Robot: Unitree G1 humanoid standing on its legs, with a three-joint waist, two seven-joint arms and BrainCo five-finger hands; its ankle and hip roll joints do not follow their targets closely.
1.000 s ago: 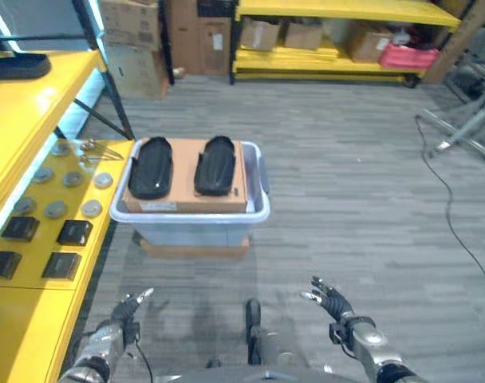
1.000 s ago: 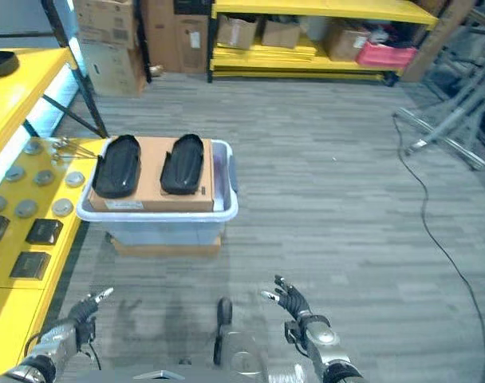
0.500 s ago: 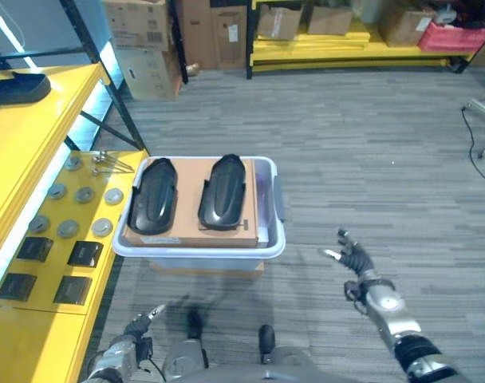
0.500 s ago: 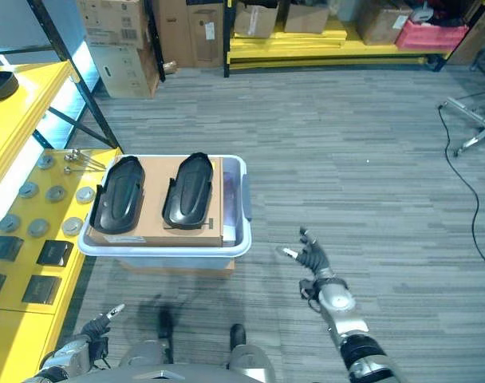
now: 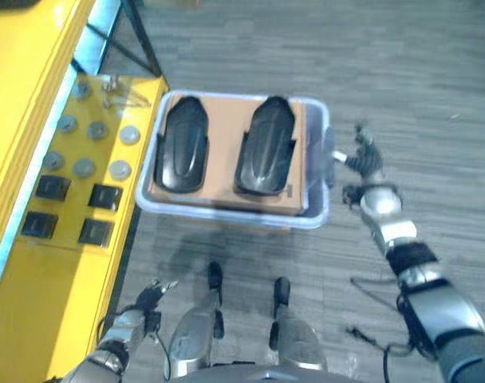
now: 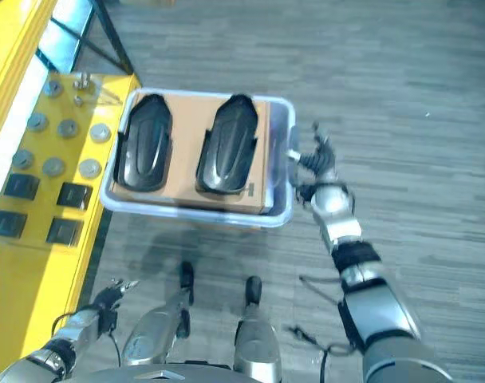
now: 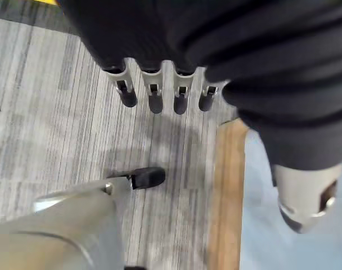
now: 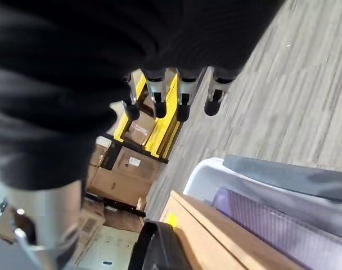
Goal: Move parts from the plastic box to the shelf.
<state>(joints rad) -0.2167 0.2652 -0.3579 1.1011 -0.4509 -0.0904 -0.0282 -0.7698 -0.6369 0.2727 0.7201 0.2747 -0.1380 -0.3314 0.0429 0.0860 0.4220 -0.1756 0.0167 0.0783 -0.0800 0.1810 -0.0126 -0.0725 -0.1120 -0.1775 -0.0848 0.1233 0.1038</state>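
Left eye view: your right hand reaches the plastic box, fingers spread open.
Two black parts lie inside, just beside those fingertips; your left hand hangs open, well apart.

Centre frame, a translucent, smooth plastic box holds matt brown cardboard bearing two glossy black, probably plastic, parts. At left, a painted yellow shelf; grey wood-grain floor.
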